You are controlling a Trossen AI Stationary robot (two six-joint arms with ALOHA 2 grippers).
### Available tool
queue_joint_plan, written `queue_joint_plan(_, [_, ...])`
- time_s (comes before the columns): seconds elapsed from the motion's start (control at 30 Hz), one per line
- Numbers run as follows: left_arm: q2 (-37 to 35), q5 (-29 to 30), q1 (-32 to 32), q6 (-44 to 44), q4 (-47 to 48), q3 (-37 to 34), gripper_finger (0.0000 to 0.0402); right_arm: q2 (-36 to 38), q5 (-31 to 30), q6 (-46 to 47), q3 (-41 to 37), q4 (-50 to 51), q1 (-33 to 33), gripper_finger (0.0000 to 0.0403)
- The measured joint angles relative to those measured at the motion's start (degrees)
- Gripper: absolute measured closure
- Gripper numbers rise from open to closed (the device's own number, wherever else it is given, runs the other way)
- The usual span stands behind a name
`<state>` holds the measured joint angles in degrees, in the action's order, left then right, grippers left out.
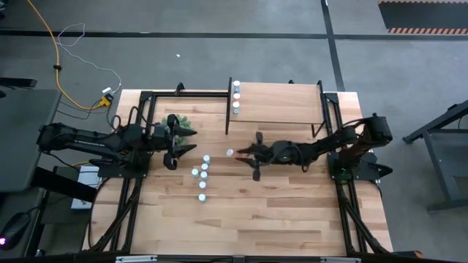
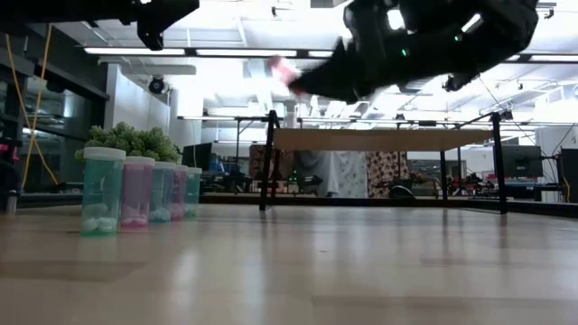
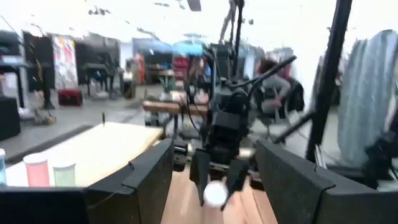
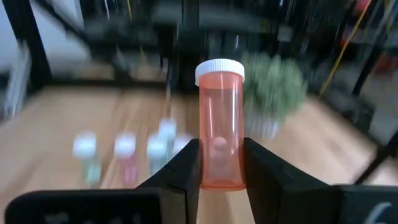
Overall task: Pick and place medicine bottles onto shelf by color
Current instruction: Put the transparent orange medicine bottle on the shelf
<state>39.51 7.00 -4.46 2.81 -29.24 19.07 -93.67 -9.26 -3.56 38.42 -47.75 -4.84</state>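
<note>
Between the two dark fingers of the right end effector [image 4: 221,165] sits a pink medicine bottle [image 4: 221,124] with a white cap, standing upright and pinched near its bottom. From above, that end effector [image 1: 241,153] hangs over the middle of the desk [image 1: 278,219], just in front of the shelf [image 1: 281,102], with the bottle's cap showing as a white dot at its tip.

Left end effector [image 1: 183,140] is over by the bushy green plant [image 1: 184,121], fingers spread wide and holding nothing.

Rest of the medicine bottles [image 1: 201,175] are bunched on the desk between the two arms, six of them in a loose line; the low view shows teal and pink ones side by side [image 2: 135,190]. Three more stand in a row [image 1: 236,98] along the shelf's left edge.
</note>
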Motion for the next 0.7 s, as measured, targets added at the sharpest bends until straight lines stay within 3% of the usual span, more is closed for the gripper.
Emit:
queue_joint_plan(0.13, [8.25,1.83,-0.05,-0.45,-12.76,-2.18,0.0186,-0.1,-0.14,-2.63,0.67,-7.44,0.72,0.0316])
queue_joint_plan(0.4, [26.16,2.35,-0.1,-1.54,-31.66,-1.31,0.0186,-0.13,0.86,-7.04,5.07,-9.38,1.55,0.0316])
queue_joint_plan(0.7, [38.47,0.71,0.06,-1.53,-41.0,3.17,0.0186,-0.17,1.67,-6.79,5.76,-9.92,1.31,0.0316])
